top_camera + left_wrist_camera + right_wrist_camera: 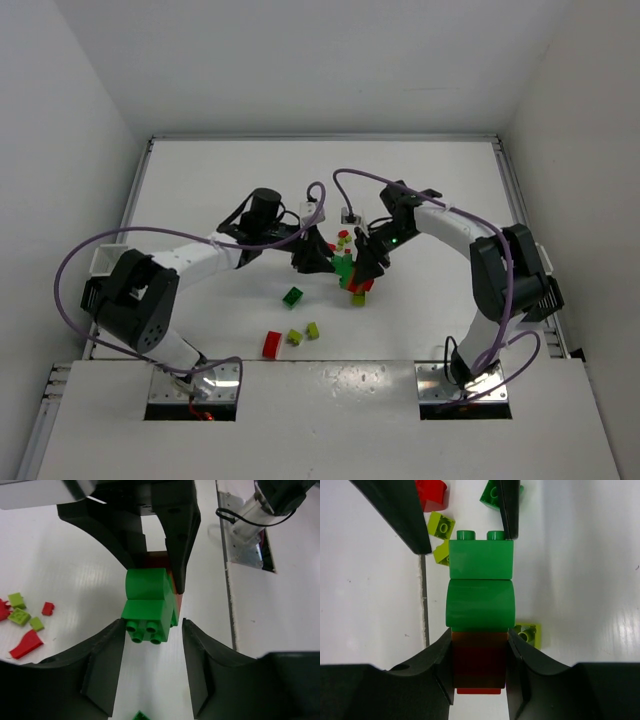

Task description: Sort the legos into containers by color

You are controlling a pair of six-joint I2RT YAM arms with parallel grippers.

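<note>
- A matte white table [420, 190] carries loose legos toward its near edge: a red plastic brick [272, 343], two lime bricks [294, 336] just beside it, and a dark green brick [292, 296] farther in.
- Over the table's middle is the clicked lego stack [480, 600]: red base, rounded green block, studded green brick.
- The right gripper [480, 645] is clamped on the red base; the left gripper [152, 625] has its jaws apart, flanking the studded end.
- Plain white walls [300, 60] stand behind the far edge.

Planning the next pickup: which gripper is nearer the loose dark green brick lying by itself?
Left. The left gripper hangs just beyond the dark green brick, slightly to its right; the right gripper is farther right, clamped on the lego stack.
</note>
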